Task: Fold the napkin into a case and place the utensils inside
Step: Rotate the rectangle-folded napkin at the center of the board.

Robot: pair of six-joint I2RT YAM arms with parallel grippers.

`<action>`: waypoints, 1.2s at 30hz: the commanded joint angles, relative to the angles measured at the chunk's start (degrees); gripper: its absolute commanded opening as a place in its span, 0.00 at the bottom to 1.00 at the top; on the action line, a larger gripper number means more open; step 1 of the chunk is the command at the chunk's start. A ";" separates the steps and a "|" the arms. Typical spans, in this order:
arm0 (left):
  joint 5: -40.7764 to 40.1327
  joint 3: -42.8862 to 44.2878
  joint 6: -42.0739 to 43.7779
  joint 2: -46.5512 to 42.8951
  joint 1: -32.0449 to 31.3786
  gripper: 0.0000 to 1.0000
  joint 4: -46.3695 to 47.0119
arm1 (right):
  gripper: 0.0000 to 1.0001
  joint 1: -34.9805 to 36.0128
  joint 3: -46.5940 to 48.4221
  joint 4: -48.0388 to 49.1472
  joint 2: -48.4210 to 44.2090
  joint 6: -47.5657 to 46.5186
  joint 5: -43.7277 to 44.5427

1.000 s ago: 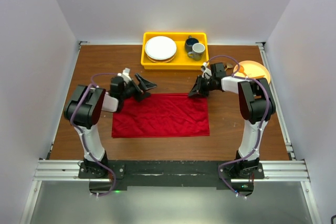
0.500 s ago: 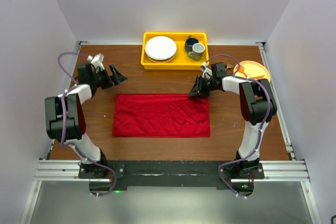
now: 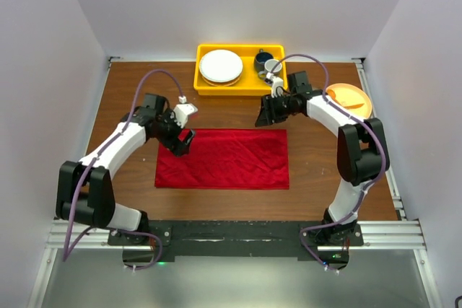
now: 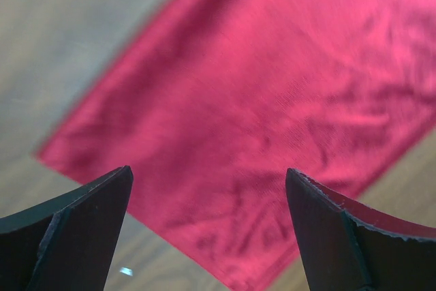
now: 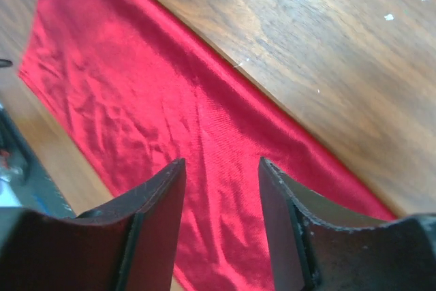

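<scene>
Hovering with jaws spread wide and empty, the left gripper (image 3: 180, 140) is above the far left corner of the napkin (image 3: 222, 159). The right gripper (image 3: 263, 115) — jaws parted less, holding nothing — hangs at the cloth's far right edge. The red cloth lies flat, long axis running left to right. Bare table (image 3: 317, 178) borders every side — a yellow tray (image 3: 242, 91) sits beyond, apart.

The napkin (image 3: 221, 159) is plain bright red and unpatterned, with a slight sheen. The table (image 3: 317, 171) is brown wood grain. The tray (image 3: 242, 90) is yellow. Its top plate is white, the one beneath orange, one cup (image 3: 263, 57) is dark blue, and the mug (image 3: 272, 69) appears pale grey. The side plate (image 3: 348, 97) is orange. The left arm (image 3: 115, 146) and right arm (image 3: 328, 110) are white with black joints, and their cables (image 3: 155, 74) are purple. The left gripper (image 4: 208, 172) and right gripper (image 5: 221, 163) are black.
</scene>
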 commanded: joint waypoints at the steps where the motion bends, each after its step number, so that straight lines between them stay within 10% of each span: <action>1: -3.50 -0.01 0.92 2.32 -2.48 1.00 -5.24 | 0.48 2.02 2.88 -4.55 2.82 -10.10 4.58; 21: -21.52 12.90 10.57 26.14 -4.86 1.00 3.72 | 0.29 5.53 -12.40 -2.62 -0.77 -14.07 9.69; 28: 1.73 28.98 8.65 26.94 3.74 1.00 -5.66 | 0.39 11.43 -14.61 -3.50 -8.33 -6.77 -5.23; 36: 6.00 33.13 3.47 28.70 14.04 0.97 -6.56 | 0.41 11.43 -8.72 -4.46 -9.83 -6.76 -0.96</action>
